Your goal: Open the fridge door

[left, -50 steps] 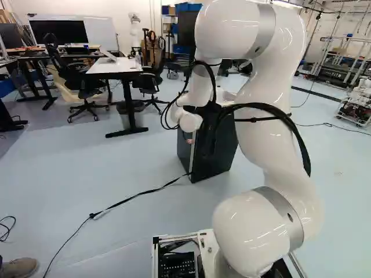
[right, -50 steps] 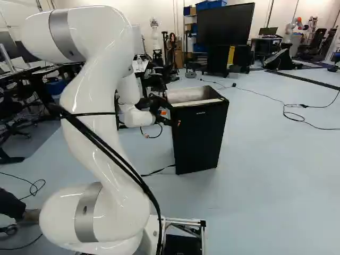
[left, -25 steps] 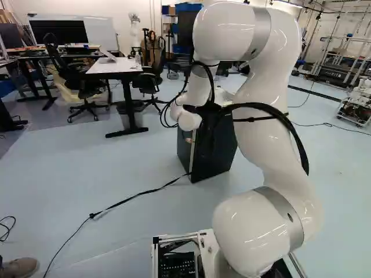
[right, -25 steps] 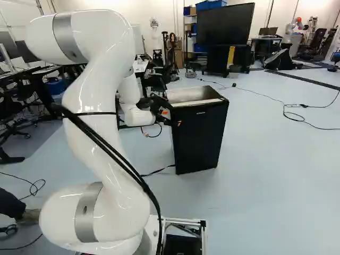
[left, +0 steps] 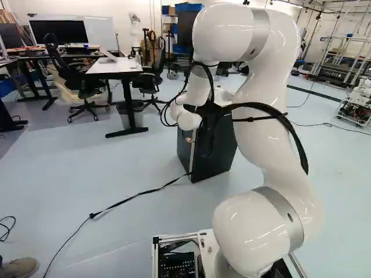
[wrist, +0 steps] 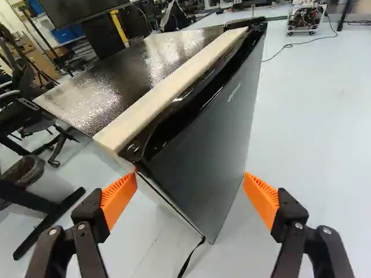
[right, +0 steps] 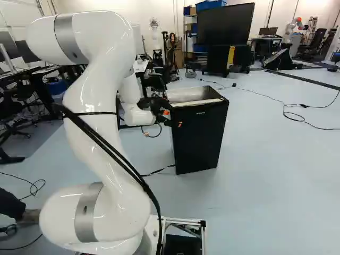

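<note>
Lettering [right: 201,112], one short pale line: is sitting high on the front of the fridge door [right: 197,142], just right of centre in the right base view, and is appearing too small to read. Other readable print: none is showing.

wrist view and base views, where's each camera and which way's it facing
Left base view: on the base, behind and left of the arm, facing ahead at the fridge; arm right of middle.
Right base view: behind and right, facing the same way; arm left of middle.
Wrist view: on the wrist, looking along the gripper down at the fridge; two fingers show.
All three share the fridge.
</note>
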`<state>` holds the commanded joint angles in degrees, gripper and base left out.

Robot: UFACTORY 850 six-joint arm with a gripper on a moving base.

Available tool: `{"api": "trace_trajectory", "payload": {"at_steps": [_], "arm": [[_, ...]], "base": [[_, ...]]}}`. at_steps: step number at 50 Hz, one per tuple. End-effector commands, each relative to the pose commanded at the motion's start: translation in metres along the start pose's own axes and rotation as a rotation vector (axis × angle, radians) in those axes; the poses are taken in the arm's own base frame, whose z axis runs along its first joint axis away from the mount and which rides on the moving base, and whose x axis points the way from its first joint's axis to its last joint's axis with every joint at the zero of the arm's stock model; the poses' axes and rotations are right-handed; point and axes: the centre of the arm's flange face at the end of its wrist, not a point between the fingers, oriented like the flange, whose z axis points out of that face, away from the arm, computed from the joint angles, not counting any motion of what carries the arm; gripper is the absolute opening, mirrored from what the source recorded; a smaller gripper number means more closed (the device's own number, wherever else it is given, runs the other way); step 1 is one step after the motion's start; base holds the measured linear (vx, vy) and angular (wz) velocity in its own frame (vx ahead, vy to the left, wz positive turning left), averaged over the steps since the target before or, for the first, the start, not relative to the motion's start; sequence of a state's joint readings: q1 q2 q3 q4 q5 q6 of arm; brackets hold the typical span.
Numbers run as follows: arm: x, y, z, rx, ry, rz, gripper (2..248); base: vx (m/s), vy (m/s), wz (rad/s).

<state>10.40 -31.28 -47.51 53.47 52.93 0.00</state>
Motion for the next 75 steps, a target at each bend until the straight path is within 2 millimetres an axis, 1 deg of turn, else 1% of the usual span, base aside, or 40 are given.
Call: {"api": "trace_trajectory", "payload": {"at_steps": [54, 63, 75], "arm": [[0.0, 0.004, -0.001, -0.036, -0.001, 0.026, 247], [-0.001, 0.01, -0.006, -0.055, -0.005, 0.034, 247], [-0.003, 0.028, -0.023, -0.098, -0.016, 0.048, 247]], "base": [[0.0, 0.0, 0.0], [0.0, 0.0, 0.0], [-0.001, -0.001, -0.005]]}}
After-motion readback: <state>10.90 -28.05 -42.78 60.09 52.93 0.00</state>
